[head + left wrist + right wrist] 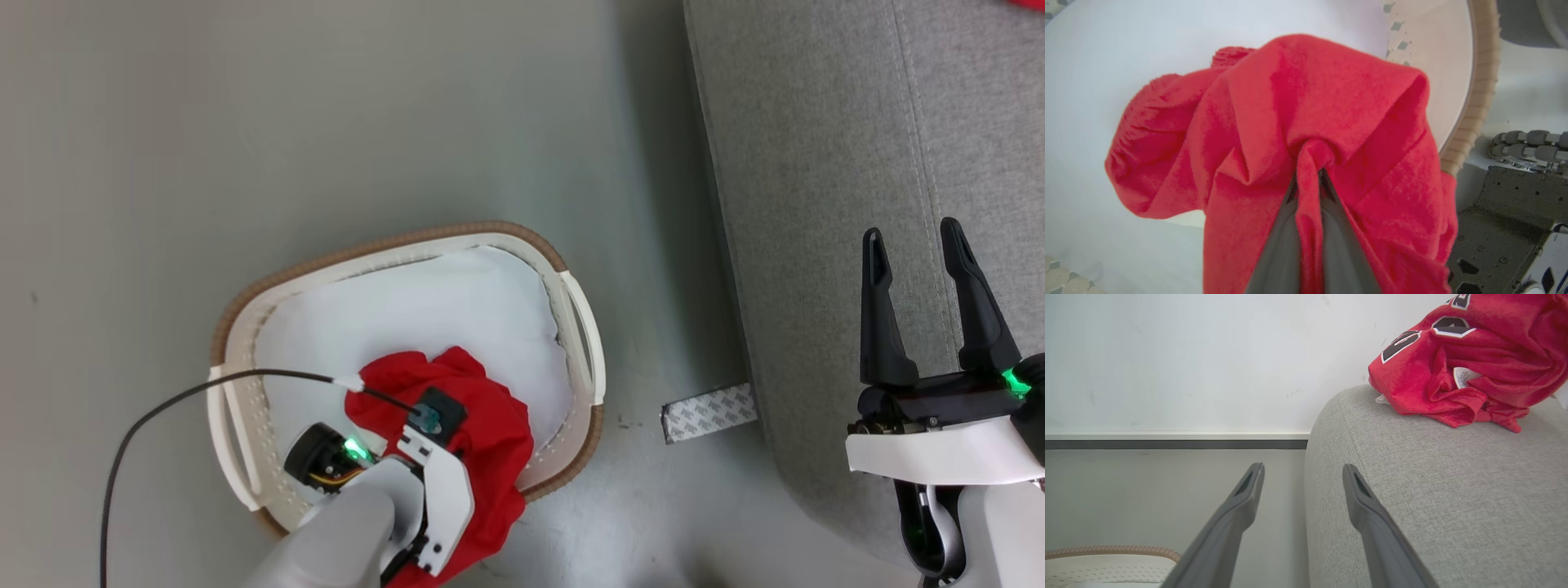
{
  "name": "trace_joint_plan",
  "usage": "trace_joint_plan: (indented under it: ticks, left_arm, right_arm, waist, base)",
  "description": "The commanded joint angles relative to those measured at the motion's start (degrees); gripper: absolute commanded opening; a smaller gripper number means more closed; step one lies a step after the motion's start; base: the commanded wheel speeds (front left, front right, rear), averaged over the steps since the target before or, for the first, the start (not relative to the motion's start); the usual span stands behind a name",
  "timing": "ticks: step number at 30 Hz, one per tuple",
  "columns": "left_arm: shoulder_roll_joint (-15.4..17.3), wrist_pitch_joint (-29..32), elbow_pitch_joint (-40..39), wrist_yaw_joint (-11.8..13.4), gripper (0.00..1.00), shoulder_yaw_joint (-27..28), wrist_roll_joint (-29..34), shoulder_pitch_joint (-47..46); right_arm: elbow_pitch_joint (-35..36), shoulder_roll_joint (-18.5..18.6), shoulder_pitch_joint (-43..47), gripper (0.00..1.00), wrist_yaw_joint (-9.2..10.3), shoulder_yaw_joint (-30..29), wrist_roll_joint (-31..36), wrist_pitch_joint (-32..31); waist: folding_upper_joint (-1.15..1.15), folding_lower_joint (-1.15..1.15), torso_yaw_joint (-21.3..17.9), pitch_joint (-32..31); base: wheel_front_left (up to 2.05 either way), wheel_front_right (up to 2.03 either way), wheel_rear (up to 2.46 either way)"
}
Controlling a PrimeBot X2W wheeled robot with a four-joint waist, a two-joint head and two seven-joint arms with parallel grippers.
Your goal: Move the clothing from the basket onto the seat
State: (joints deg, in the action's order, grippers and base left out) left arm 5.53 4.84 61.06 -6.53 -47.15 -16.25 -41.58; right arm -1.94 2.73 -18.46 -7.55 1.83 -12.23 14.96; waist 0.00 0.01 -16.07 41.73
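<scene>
The cream-white basket [392, 245] with a tan rim stands on the floor, lined with pale white cloth [424, 318]. A plain red garment [482, 425] lies bunched at its near right side and drapes over the rim. In the left wrist view my left gripper [1310, 175] is shut on a pinched fold of this red clothing [1310, 102], beside the basket wall [1482, 81]. My right gripper [914, 237] hangs open and empty above the grey seat [816, 163]. A red jersey [1474, 363] with black white-edged numbers lies crumpled on the seat [1453, 490] beyond the open right gripper [1303, 469].
A grey patterned strip [709, 411] lies on the floor between basket and seat. A black cable [163, 404] loops over the basket's left side to my left wrist. A white wall with a dark baseboard [1167, 444] stands behind. My dark base [1506, 220] sits next to the basket.
</scene>
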Motion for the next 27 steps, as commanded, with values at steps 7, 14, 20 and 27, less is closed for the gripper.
trace_joint_plan:
  ticks: [7,14,20,27]
  left_arm:
    - [-0.4,-5.2,-1.0,-0.4,0.0,3.8,-5.9,0.7]
    - [-0.9,-8.9,-3.0,-0.3,0.0,7.0,-10.5,3.3]
    - [-1.5,-9.9,-5.8,0.1,0.0,7.9,-12.8,6.1]
    - [-0.7,-11.1,-11.7,2.3,0.0,9.1,-14.4,8.5]
  right_arm:
    - [-2.3,0.1,0.8,1.0,0.11,-1.7,0.6,0.1]
    - [-4.9,0.1,3.5,1.0,0.11,-3.4,1.8,0.1]
    - [-7.1,0.1,6.5,1.0,0.11,-4.9,2.7,0.1]
    - [-9.4,0.1,10.7,1.0,0.11,-5.9,3.6,0.1]
  waist:
    - [0.0,-0.01,2.8,-6.5]
    - [0.0,-0.01,6.1,-14.9]
    - [0.0,-0.01,9.0,-22.3]
    - [0.0,-0.01,12.3,-30.9]
  base:
    - [0.0,0.0,0.0]
    - [0.0,0.0,0.0]
    - [0.0,0.0,0.0]
    - [0.0,0.0,0.0]
